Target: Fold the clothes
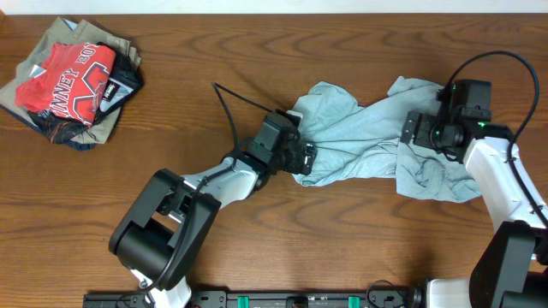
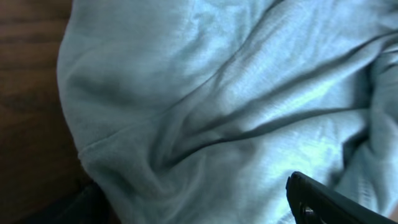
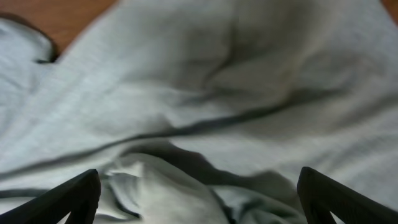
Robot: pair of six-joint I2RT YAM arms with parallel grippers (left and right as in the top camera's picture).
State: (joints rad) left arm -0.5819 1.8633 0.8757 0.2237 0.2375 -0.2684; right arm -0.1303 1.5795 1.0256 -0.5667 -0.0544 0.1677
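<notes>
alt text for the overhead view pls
A wrinkled pale blue-grey fabric garment lies stretched across the brown wooden table, the left gripper at its left end and the right gripper on its right part. A pile of red, dark and khaki clothes sits at upper left.

Wide bare table (image 1: pixel 360 248) front and left-centre; pile (image 1: pixel 73 81) fills far-left corner (garment (image 1: pixel 360 137) sprawls centre-right).
</notes>
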